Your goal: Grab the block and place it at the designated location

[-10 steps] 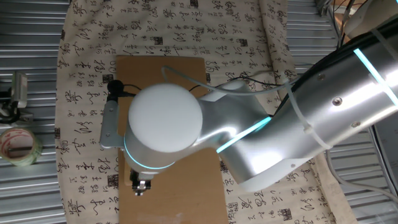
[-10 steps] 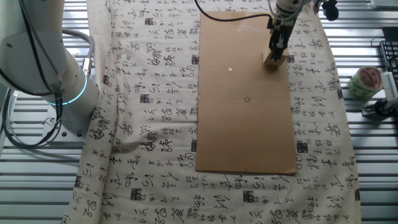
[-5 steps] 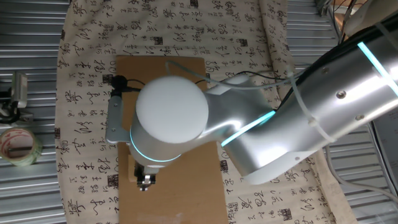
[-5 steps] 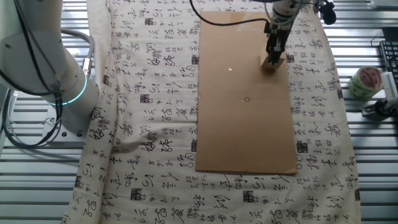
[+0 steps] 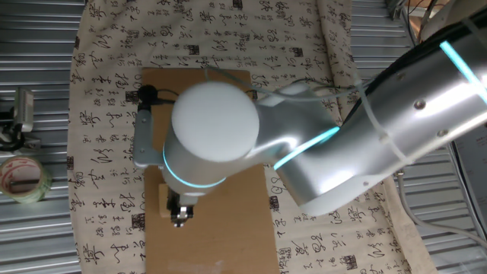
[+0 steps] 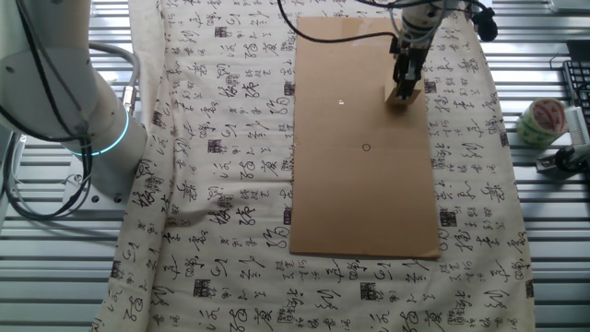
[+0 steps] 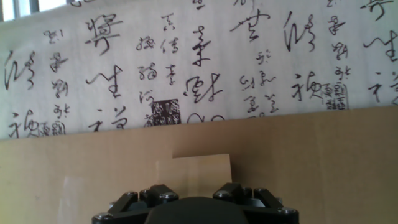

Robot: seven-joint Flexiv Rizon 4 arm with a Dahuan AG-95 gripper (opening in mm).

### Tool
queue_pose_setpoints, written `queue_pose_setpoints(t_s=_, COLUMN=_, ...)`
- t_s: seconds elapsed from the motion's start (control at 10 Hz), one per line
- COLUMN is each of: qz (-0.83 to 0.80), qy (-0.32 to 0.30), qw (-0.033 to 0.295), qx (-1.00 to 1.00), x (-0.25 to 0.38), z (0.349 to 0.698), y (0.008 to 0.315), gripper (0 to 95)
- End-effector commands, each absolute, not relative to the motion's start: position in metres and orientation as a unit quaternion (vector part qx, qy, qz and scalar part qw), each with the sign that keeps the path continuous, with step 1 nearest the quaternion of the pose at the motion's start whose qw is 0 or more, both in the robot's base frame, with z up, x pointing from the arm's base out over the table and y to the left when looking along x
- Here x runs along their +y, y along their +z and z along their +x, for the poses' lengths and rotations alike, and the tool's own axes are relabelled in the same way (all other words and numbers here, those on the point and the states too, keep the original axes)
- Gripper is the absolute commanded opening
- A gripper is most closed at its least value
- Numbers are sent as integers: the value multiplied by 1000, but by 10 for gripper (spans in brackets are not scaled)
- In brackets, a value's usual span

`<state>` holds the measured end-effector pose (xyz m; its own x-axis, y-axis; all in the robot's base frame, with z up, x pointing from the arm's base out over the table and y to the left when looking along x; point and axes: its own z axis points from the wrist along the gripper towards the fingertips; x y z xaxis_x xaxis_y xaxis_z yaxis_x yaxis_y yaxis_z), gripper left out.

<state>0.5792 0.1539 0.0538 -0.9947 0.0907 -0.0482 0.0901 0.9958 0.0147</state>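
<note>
Block [image 6: 400, 96] sits pinched between my fingers [image 6: 404, 81], which come straight down on it from above; from the other fixed view I see it near the far right part of the brown cardboard sheet [image 6: 359, 194]. Whether it touches the sheet or hangs just over it I cannot tell. In the hand view the block [image 7: 194, 176] shows as a pale tan face just ahead of the fingers' black housing [image 7: 196, 208], with cardboard [image 7: 323, 155] around it and the printed cloth [image 7: 186, 56] beyond the sheet's edge.

From one fixed view I get only a corner of the block [image 5: 163, 211] beside the fingers [image 5: 179, 217], since the arm's white round joint [image 5: 214, 122] covers part of the cardboard.

The designated location [image 6: 366, 148], a tiny black ring drawn on the sheet, lies nearer the middle of the cardboard, apart from the block.

The cloth [image 6: 221, 138] with black calligraphy covers the counter [image 6: 55, 267]. A tape roll [image 6: 540, 122] rests off the cloth at the right edge.
</note>
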Motion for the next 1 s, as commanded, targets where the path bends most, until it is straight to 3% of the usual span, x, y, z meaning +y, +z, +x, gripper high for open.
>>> queue_pose_setpoints(t_s=0.1, qz=42, qy=8, qw=22, qx=999, x=151, z=578, y=57, gripper=0)
queue_pose_setpoints(t_s=1.0, qz=25, qy=9, qw=29, qx=999, x=129, z=563, y=60, gripper=0)
